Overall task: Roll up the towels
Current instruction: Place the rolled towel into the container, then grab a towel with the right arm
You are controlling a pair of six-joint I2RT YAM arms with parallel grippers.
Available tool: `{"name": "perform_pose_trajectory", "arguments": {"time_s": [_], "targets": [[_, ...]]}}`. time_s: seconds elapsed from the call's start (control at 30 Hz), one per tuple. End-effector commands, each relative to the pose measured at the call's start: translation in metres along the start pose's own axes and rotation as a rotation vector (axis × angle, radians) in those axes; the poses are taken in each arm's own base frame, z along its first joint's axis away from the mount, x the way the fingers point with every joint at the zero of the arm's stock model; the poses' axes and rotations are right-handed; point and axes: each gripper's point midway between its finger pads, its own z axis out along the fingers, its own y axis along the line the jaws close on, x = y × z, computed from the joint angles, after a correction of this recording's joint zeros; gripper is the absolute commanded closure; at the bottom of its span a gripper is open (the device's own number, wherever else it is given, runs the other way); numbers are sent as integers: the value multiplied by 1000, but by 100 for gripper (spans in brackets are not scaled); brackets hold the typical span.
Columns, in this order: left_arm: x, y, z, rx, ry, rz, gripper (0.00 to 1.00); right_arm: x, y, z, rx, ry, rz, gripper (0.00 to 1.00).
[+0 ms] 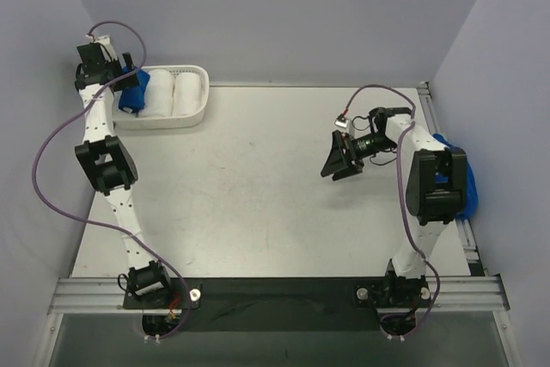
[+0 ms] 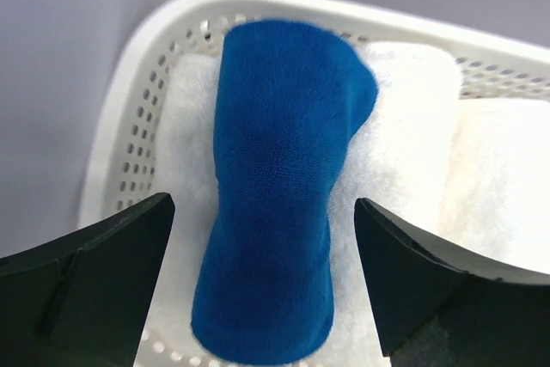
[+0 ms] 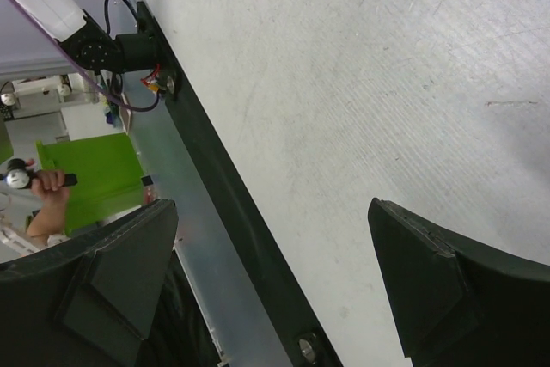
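2 blue towels [image 1: 133,92] [image 1: 469,199], 3 white rolls [image 1: 160,92] [image 1: 186,92], 1 basket [image 1: 172,122].

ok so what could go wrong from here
1. The blue roll lies on top of the white rolls in the basket, and one end looks wider, so it may unroll or shift.
2. The open left end effector flanks it; pulling away crooked could snag the cloth.
3. The other towel sits at the table edge behind the right arm, awkward to reach.
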Motion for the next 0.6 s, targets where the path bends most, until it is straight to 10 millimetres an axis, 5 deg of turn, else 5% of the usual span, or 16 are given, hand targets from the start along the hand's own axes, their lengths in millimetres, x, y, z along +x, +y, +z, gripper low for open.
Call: {"name": "perform_pose_trajectory", "arguments": {"time_s": [0.0,0.03,0.1,0.13,0.23,0.4,0.47,0.5,0.57], "targets": [[-128,-15,-108,16,-307,83,3,-6,31,-23,34,-42,-67,0],[-146,-19,-134,15,-353,96,2,-6,34,-28,64,-49,-87,0],[-154,-20,-155,10,-372,144,3,-7,35,-34,105,-58,-100,0],[-169,-24,-185,7,-414,157,3,-8,39,-40,129,-71,-122,0],[-171,-36,-231,37,-431,196,3,-7,42,-55,214,-97,-157,0],[-122,-80,-274,175,-297,300,3,0,46,-80,377,-134,-207,0],[-84,-97,-290,238,-210,324,3,5,50,-89,430,-153,-229,0],[-71,-121,-310,294,-204,359,3,8,47,-94,472,-153,-232,0],[-18,-139,-305,339,-85,395,3,15,49,-101,517,-166,-248,0]]}}
